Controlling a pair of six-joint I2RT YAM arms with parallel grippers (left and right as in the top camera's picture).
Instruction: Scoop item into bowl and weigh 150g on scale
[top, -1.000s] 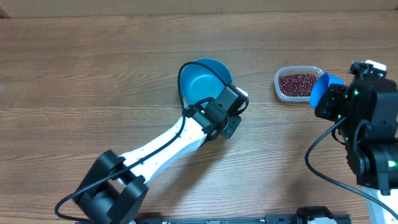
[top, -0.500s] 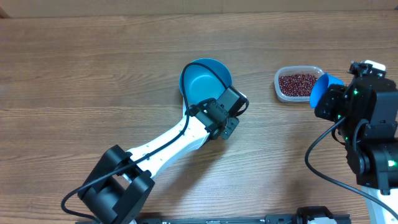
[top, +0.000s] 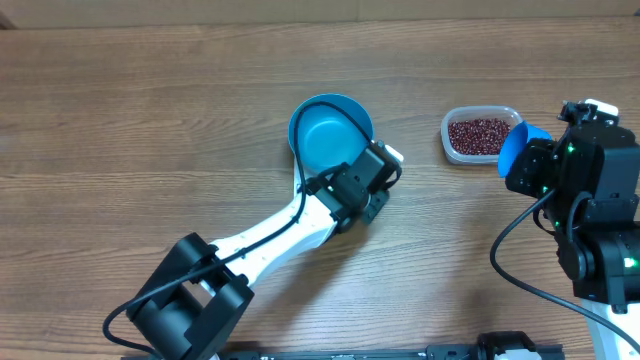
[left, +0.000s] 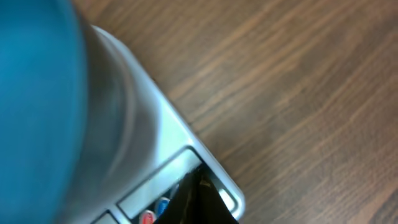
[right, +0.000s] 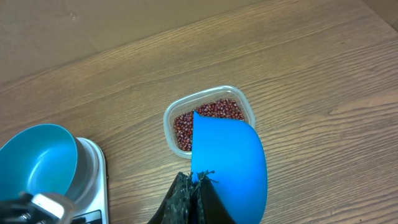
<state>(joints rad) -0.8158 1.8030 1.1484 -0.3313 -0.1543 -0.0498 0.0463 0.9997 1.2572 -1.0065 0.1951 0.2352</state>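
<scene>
Resting on the scale (left: 161, 149) near the desk (top: 150, 100) centre is the bowl (top: 325, 130). Left tool (left: 199, 194) is clenched at the scale's button strip. Right tool (right: 194, 186) grasps the blue scoop (right: 230, 162) just beside the tub (right: 166, 124) of beans (right: 214, 111), toward the right edge.

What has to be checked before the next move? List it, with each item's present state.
1. Bowl seated on scale: ok.
2. Bowl free of beans: ok, its inside shows bare blue.
3. Scoop gripped by right end effector: ok, shut on it.
4. Tub open, with beans in it: ok, and the scoop hangs at its near edge.
5. Left end effector off the scale: not ok, it is shut and sits over the button strip.
6. Scale reads zero: cannot tell, no digits are legible in any view.
</scene>
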